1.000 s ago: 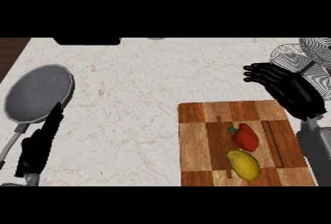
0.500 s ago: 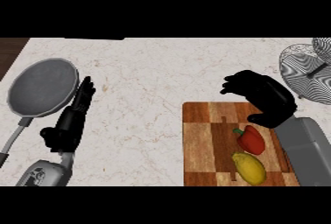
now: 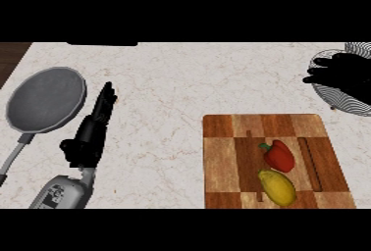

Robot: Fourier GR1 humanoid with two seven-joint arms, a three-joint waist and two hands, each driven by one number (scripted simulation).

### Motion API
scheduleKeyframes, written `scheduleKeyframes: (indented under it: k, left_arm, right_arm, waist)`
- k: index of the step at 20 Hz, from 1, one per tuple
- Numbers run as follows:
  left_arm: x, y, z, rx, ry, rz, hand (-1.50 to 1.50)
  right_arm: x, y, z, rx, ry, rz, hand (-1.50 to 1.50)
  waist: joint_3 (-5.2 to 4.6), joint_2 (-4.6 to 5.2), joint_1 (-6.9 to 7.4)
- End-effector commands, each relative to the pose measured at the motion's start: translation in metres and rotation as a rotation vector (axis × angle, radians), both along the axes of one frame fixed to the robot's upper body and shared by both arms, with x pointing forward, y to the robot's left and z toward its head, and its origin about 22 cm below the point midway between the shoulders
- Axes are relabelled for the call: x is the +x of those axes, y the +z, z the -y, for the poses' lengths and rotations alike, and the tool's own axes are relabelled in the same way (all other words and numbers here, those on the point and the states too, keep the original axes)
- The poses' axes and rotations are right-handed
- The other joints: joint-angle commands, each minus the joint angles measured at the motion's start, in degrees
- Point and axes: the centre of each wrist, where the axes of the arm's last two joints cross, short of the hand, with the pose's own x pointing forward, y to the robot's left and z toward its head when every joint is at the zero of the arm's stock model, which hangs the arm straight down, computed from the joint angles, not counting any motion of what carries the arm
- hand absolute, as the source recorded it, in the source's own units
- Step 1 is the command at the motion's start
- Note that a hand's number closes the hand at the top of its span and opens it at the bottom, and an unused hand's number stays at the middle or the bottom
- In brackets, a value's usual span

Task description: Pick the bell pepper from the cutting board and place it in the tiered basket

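One red bell pepper (image 3: pixel 279 156), on cutting board (image 3: pixel 225 147)

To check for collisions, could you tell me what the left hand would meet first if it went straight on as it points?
The left hand points away, just right of the frying pan; the way looks free across the countertop, though height is unclear.

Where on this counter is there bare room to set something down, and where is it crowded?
The widest bare stretch of counter lies between the left hand and the cutting board, up to the far edge. The board's far strip is free too. Crowded: the pan beside the left hand, the bell pepper and yellow fruit, and the right hand at the basket.
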Motion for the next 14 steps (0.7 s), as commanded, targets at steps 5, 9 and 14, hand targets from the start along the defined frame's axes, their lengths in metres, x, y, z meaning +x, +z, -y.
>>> scheduleKeyframes:
  k: [5, 9, 14]
  left_arm:
    - [-0.001, -0.001, 0.012, -0.018, 0.014, -0.012, 0.00]
    - [0.001, -0.002, 0.012, 0.002, 0.022, -0.009, 0.00]
    - [0.006, 0.004, 0.011, 0.005, 0.037, -0.006, 0.00]
  right_arm:
    - [-0.026, 0.159, 0.002, -0.409, 0.214, 0.556, -1.50]
    - [-0.050, 0.187, -0.021, -0.535, 0.232, 0.730, -1.50]
    - [-0.077, 0.186, -0.053, -0.665, 0.247, 0.854, -1.50]
  waist:
    - [0.02, -0.89, -0.93]
    - [0.08, -0.47, -1.28]
    - [-0.06, -0.52, -1.40]
